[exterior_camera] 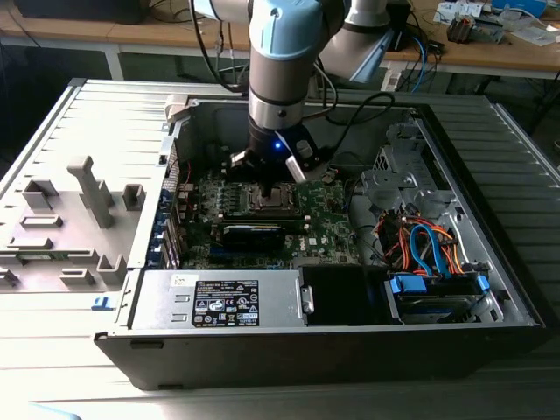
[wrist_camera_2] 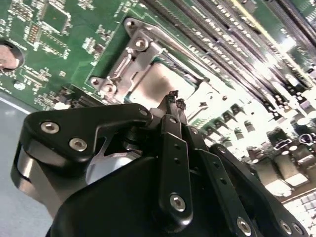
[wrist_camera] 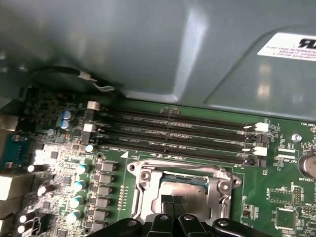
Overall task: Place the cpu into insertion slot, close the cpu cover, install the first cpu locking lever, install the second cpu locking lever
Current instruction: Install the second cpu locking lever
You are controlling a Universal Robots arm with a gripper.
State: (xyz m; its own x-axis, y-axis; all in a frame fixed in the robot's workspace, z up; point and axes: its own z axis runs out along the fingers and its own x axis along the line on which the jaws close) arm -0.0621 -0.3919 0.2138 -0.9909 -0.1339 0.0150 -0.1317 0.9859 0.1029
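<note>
Clenched, or close to it: my black two-fingered claw (wrist_camera_2: 174,102) hangs with its tips pressed together just above the small flat square chip with the silvery-grey metal top (wrist_camera_2: 159,85), and I see nothing pinched between them. In the first wrist view those tips (wrist_camera: 173,204) sit over the chip (wrist_camera: 183,190), which already lies in the shiny-rimmed square socket (wrist_camera: 140,190) on the green circuit board (wrist_camera: 276,207). In the exterior view the claw (exterior_camera: 269,185) stands at the socket (exterior_camera: 267,199), at about twelve o'clock from the grey power supply box with the black label (exterior_camera: 219,299).

I judge the chip light, rigid and smooth-topped, so it would slide under a careless push; its underside contacts are delicate, so any hold belongs on opposite edges, never the faces. The thin silver metal frame plate (wrist_camera_2: 126,64) around the socket looks stiff and springy.

From here I cannot tell whether that frame is fully down, and the locking levers are hard to separate from the bright metalwork. My own claw body hides the near side of the socket.
</note>
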